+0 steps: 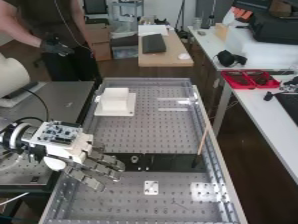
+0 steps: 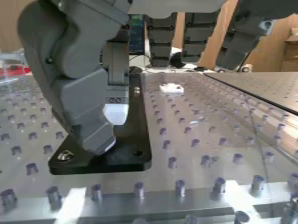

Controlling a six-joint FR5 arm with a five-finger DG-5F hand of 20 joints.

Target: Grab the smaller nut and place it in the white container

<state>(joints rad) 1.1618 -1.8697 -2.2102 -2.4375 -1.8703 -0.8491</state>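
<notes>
In the high view the hand [image 1: 105, 160] is over the left end of the black bar, its fingers extended and relaxed. The wrist view shows the hand [image 2: 85, 100] with its thumb low over the bar's near end and the fingers hanging apart. Past the fingertips, the smaller nut [image 2: 65, 155] lies on the black bar [image 2: 126, 162]. The bearing [image 1: 134, 159] stands on the bar just past the fingertips in the high view. Farther up the bench is the white container [image 1: 114, 101]. Fingers cover part of the bar.
A small white plate [image 1: 151, 187] lies on the perforated bench nearer the camera than the bar. A thin stick [image 1: 202, 142] with a dark end leans by the right rail [image 1: 219, 155]. Clear strips [image 1: 174, 104] lie right of the container. A person stands behind at the left.
</notes>
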